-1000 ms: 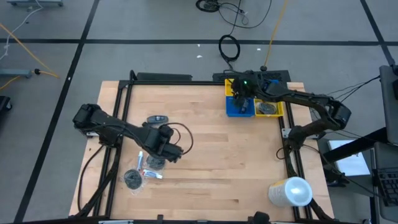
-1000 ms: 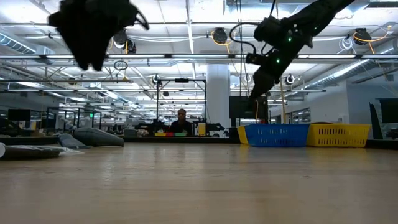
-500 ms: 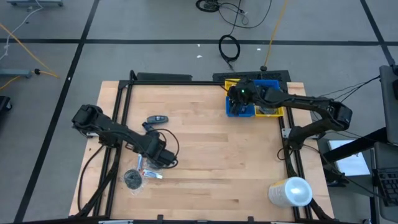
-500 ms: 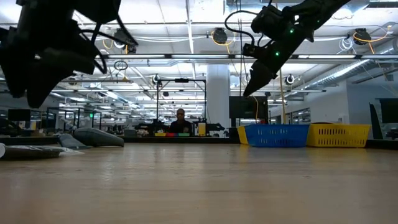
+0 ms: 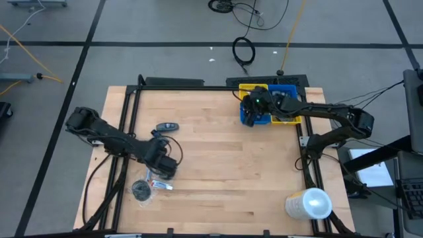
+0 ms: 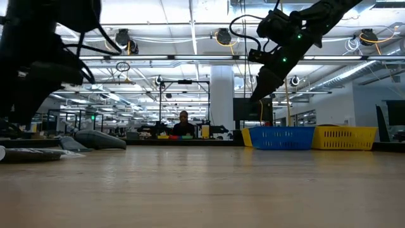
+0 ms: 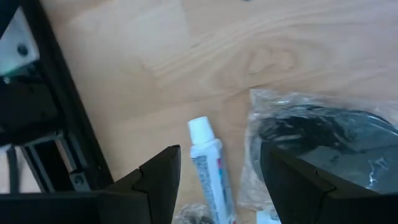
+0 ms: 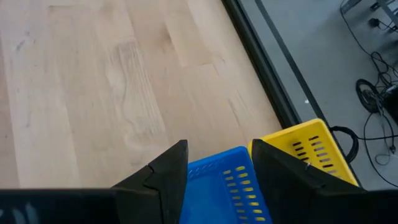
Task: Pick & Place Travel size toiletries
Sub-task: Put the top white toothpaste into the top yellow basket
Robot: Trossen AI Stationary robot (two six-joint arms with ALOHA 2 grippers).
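Several travel size toiletries lie at the table's near left. A white tube (image 7: 208,171) lies flat with its cap toward the far side. Beside it sit a dark item in clear wrap (image 7: 323,140), a round dark tin (image 5: 140,191) and another tube (image 5: 162,186). A dark bottle (image 5: 167,126) lies apart, farther back. My left gripper (image 7: 217,155) hangs open over the white tube, fingers pointing down on either side of it, clear of it. My right gripper (image 8: 219,146) is open and holds nothing, above the blue bin (image 5: 263,119) at the far right.
A yellow bin (image 5: 293,119) stands next to the blue one at the far right edge. A big white cylinder (image 5: 308,203) sits off the near right corner. A black frame rail (image 7: 68,118) runs along the table's left edge, close to my left gripper. The table's middle (image 5: 225,158) is bare wood.
My left gripper has come down and moved toward the table's near left, over the toiletries, rolling about its own axis; its fingers stay open. My right gripper has drifted a little toward the table's near and left side above the blue bin.
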